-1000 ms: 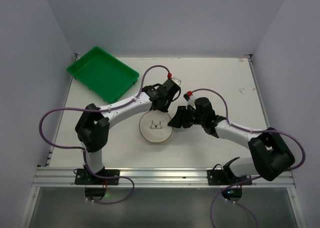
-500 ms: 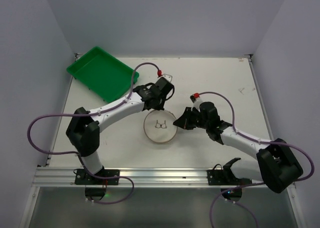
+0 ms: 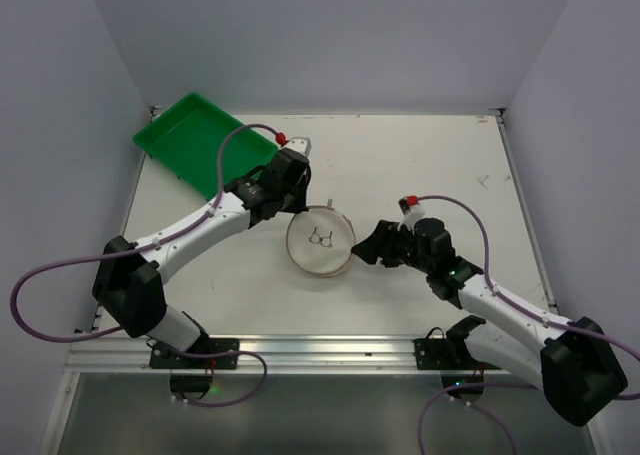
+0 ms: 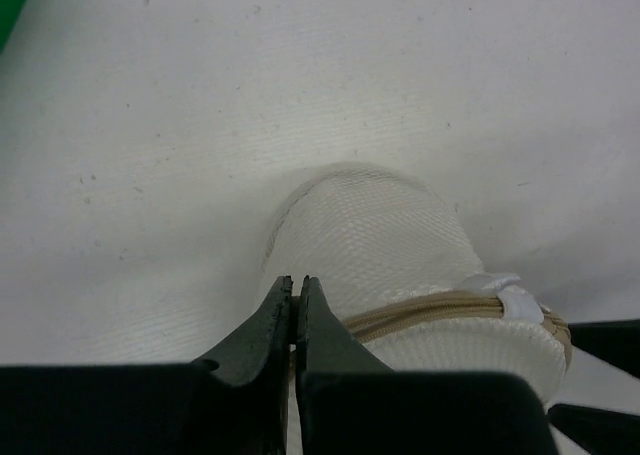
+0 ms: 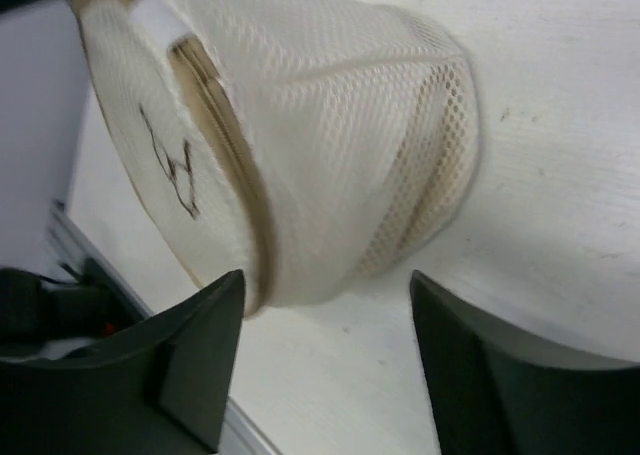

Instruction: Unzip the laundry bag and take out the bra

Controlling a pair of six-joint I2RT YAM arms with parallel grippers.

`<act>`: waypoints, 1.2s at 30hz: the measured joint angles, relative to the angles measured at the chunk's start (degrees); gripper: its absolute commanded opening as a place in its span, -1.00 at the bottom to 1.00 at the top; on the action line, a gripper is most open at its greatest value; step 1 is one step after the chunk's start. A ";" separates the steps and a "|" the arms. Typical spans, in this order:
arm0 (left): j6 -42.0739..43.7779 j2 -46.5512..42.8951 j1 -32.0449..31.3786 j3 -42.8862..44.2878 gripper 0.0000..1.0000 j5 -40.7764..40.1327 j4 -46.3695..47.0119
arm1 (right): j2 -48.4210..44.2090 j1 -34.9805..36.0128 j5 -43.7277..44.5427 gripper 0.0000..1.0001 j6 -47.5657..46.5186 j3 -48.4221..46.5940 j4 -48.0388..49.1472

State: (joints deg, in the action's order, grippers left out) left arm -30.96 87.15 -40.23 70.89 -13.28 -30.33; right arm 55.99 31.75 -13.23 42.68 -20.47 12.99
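Right at the left jaws' tips, laundry bag [image 4: 380, 235].

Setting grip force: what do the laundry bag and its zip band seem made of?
The laundry bag looks like soft cream synthetic mesh, likely polyester: open holes, creased wall. The zip band looks like matte tan woven tape.

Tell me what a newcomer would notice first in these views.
The cream mesh laundry bag stands mid-table between the two arms. The left gripper is shut right at the bag's tan zip, while the right gripper is wide open, facing the bag's side. A bright green tray sits at the far left corner.
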 measured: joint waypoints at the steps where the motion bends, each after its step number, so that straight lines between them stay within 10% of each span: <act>1: 1.07 0.00 0.11 -0.17 -1.00 0.33 0.66 | 0.20 0.00 -0.35 0.72 -1.31 -0.55 -1.95; 4: 5.64 -0.15 -0.07 -0.20 -1.00 1.38 2.34 | 1.36 0.00 -2.80 0.97 -7.63 -4.63 -8.39; 16: 18.67 -3.04 -2.82 -0.20 -1.00 9.31 4.31 | 19.47 0.00 -11.43 0.97 -30.64 -37.92 -21.97; 23: 19.82 -4.15 -2.99 -0.17 -1.00 9.64 4.59 | 29.64 0.00 -17.81 0.27 -37.62 -43.85 -25.09; 26: 19.39 -5.07 -2.99 -0.17 -1.00 9.11 4.57 | 30.67 0.00 -20.50 -0.29 -38.77 -42.86 -25.79; 28: 18.56 -5.90 -2.99 -0.17 -1.00 8.57 4.57 | 30.56 0.00 -22.47 -1.00 -38.84 -41.57 -25.00; 36: 11.61 -8.35 -1.81 -3.21 -1.00 4.61 4.59 | 20.92 -0.15 -19.74 -1.00 -31.74 -28.20 -14.71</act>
State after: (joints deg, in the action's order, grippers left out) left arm -19.35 78.81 -42.04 67.68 -8.67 -25.74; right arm 76.90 31.59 -32.97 10.94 -48.66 -1.72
